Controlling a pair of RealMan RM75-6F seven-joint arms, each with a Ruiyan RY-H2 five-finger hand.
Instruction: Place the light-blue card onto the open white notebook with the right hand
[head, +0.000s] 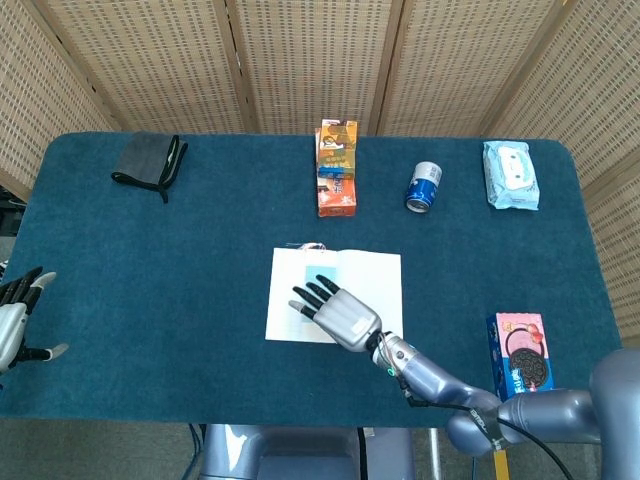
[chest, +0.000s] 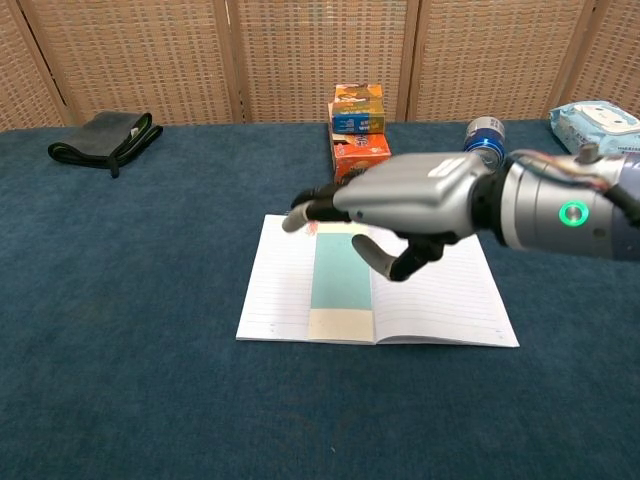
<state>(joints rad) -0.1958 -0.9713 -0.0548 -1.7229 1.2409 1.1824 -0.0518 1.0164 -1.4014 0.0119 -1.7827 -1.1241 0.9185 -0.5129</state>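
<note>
A: Right hand (chest: 415, 200) hovers mid-frame, fingers spread, gripping nothing. We're finished?
B: We think so, light-blue card (chest: 340, 272) lies flat on the white notebook (chest: 440, 300), centre page

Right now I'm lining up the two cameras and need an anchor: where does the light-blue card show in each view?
Head view: the light-blue card lies on the left page of the open white notebook, mostly hidden under the right hand.
Chest view: the card lies along the notebook's spine, plainly seen below the raised hand.
Shared landmark: the orange box stack behind the notebook.
</note>
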